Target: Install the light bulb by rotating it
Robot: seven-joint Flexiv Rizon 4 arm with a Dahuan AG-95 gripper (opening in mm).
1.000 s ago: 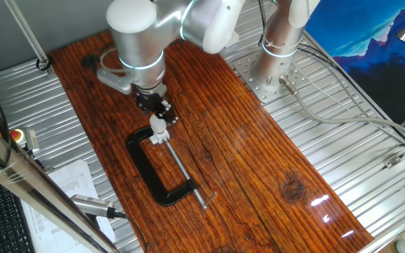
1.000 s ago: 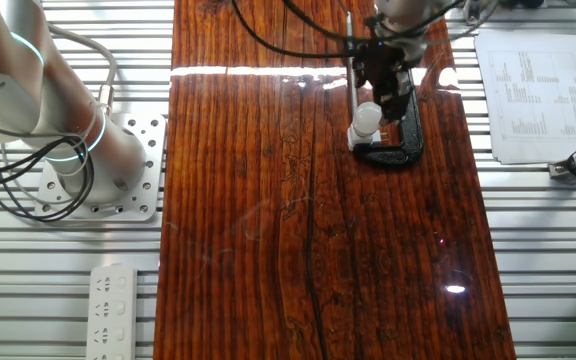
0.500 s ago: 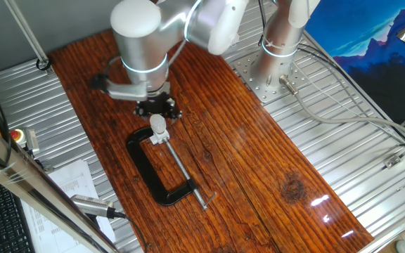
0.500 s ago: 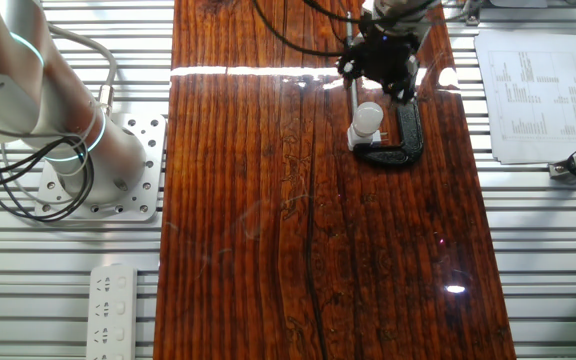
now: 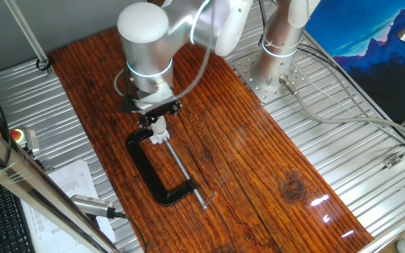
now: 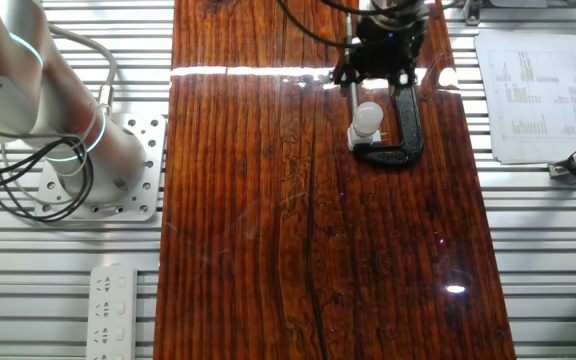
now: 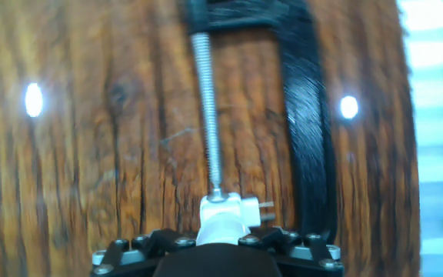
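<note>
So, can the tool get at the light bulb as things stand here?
Probably yes. The tool sits directly over the light bulb, which stands upright in its white socket block inside the black C-clamp. The clamp's frame and screw lie low beside the bulb, leaving the top free.

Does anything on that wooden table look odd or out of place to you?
Only mildly: the white socket block under the light bulb is held in a black C-clamp lying flat on the table, a makeshift mount. Nothing looks spilled, broken or knocked over.
</note>
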